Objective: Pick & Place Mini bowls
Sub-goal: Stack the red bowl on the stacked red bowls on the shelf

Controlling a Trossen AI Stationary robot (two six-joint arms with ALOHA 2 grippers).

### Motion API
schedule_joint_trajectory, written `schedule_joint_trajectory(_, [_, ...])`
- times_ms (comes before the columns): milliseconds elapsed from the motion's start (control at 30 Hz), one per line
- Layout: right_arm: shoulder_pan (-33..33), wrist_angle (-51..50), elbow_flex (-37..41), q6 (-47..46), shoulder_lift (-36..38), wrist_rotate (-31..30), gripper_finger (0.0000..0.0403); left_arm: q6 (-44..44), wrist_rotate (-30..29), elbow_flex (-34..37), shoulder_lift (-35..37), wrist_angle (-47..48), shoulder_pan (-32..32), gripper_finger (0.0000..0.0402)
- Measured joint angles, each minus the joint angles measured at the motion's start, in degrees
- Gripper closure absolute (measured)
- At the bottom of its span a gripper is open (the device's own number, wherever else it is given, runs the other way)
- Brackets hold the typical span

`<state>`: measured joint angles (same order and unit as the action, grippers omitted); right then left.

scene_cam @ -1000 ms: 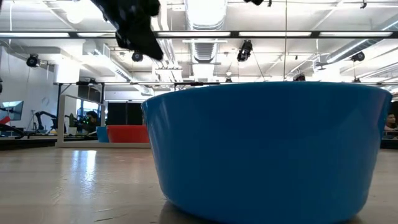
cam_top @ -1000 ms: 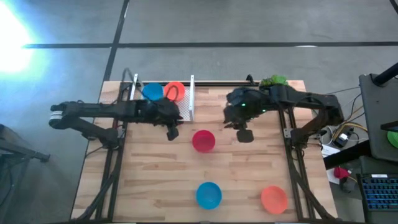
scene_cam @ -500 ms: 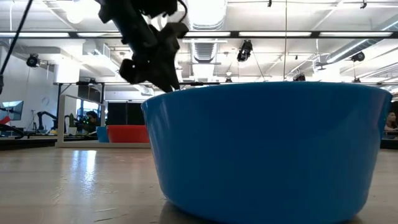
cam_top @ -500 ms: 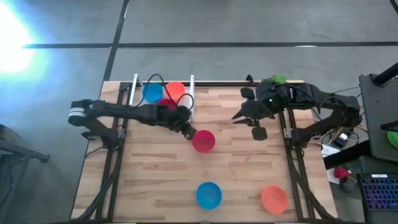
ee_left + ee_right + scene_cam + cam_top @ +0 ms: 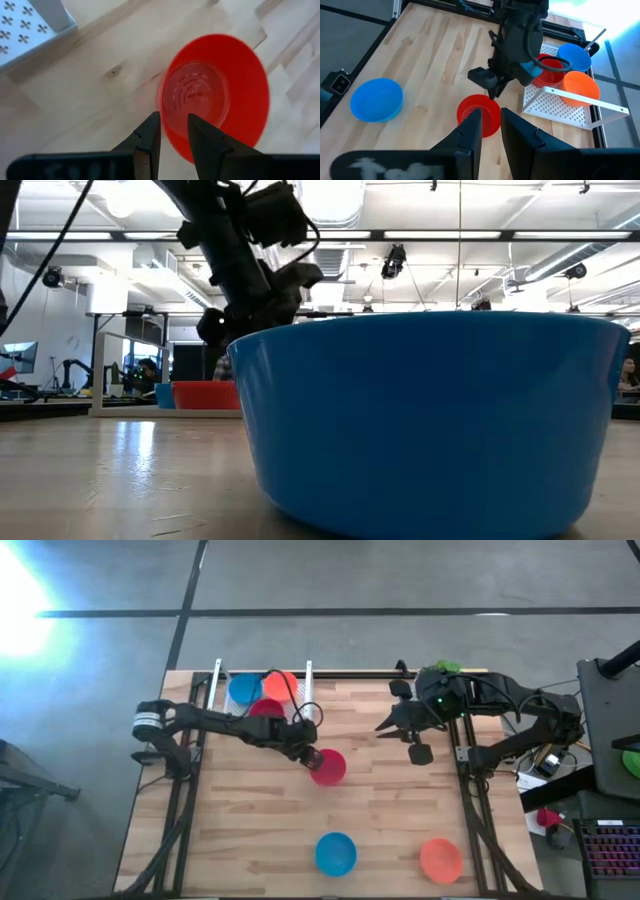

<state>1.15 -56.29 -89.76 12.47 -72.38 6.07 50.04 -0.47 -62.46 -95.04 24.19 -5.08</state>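
A red mini bowl (image 5: pixel 329 767) stands upright on the wooden table near its middle. My left gripper (image 5: pixel 309 755) is open right at the bowl's rim on the side toward the rack; in the left wrist view its fingers (image 5: pixel 150 131) stand either side of that rim (image 5: pixel 165 116). My right gripper (image 5: pixel 417 748) hangs above the table's far right, open by a narrow gap, nothing between its fingers (image 5: pixel 471 126). A blue mini bowl (image 5: pixel 336 853) and an orange one (image 5: pixel 441 860) sit near the front edge. My left gripper comes slanting down from the table's left at the red bowl's rim (image 5: pixel 481 98), one finger outside the wall and one over the hollow. I cannot tell whether the fingers touch it. The bowl rests on the table.
A white perforated rack (image 5: pixel 306 700) at the back left holds a blue (image 5: pixel 243 690), a red (image 5: pixel 265 709) and an orange bowl (image 5: pixel 284 685). A green plant (image 5: pixel 441 668) sits at the back right. Bare wood lies between the red bowl and the front bowls.
My left gripper has left the rack, gone toward the table's middle and down to the red bowl's rim, rolling its wrist on the way. My right gripper has drawn back from the red bowl toward the table's right edge. The bowls on the table have not moved.
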Motion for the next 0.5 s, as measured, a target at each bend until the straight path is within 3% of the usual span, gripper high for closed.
schedule_joint_trajectory(500, [0.0,0.0,0.0,0.0,0.0,0.0,0.0336,0.2,0.0,0.0,-4.4,-0.7,0.1,0.0313])
